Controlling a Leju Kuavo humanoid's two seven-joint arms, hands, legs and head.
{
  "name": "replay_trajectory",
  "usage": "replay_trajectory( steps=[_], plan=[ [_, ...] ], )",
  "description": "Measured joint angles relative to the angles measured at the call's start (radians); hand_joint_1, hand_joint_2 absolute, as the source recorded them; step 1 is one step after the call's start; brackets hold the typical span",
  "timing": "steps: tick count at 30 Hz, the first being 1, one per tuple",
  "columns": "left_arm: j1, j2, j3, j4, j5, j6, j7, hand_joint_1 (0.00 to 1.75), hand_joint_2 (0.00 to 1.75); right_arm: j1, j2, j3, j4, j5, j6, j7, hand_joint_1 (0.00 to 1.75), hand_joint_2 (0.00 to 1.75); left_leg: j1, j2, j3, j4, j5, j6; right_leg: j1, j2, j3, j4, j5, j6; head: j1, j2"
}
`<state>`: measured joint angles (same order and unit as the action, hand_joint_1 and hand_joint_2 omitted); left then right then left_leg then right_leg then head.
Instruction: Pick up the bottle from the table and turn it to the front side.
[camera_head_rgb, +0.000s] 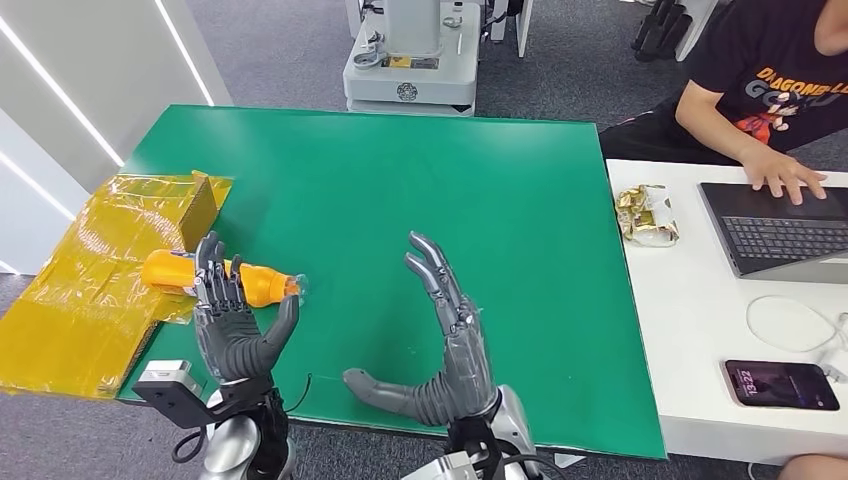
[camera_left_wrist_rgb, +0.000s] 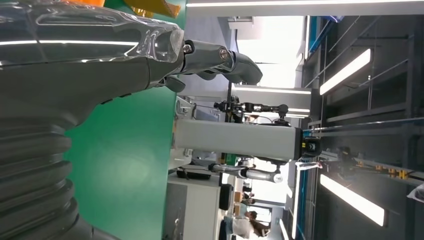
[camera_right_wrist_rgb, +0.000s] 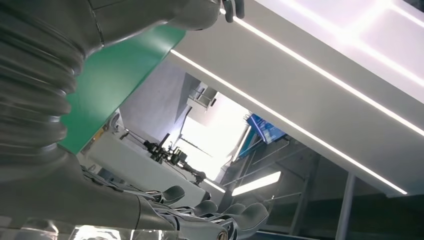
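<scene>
Green worktop: orange bottle at nine o'clock, beyond the empty, spread left robot hand; right robot hand likewise. Risk: a nudged bottle rolling onto yellow film.

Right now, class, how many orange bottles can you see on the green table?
1: the orange bottle lies on its side near the green table's left edge, just beyond the left hand. More could be hidden.

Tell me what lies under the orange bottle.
The orange bottle lies on its side, one end over yellow wrapping, the other over the green table. The left hand, fingers spread, covers its middle, so what is beneath there is hidden.
</scene>
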<state>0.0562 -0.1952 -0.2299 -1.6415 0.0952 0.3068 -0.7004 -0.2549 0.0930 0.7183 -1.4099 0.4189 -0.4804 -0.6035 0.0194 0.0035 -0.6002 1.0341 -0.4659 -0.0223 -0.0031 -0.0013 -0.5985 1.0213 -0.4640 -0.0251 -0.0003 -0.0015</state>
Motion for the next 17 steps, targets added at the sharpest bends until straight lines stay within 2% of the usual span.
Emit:
replay_trajectory(
  steps=[17],
  plan=[
    [-0.006, -0.022, 0.035, 0.001, -0.033, -0.036, 0.0, 0.0, 1.75, -0.021, 0.024, -0.001, 0.038, -0.008, -0.029, 0.003, 0.0, 1.75, 0.0, 0.0, 0.0, 0.0, 0.0, 0.0, 0.0, 0.0, 0.0, 0.0, 0.0, 0.0, 0.0, 0.0]
  ],
)
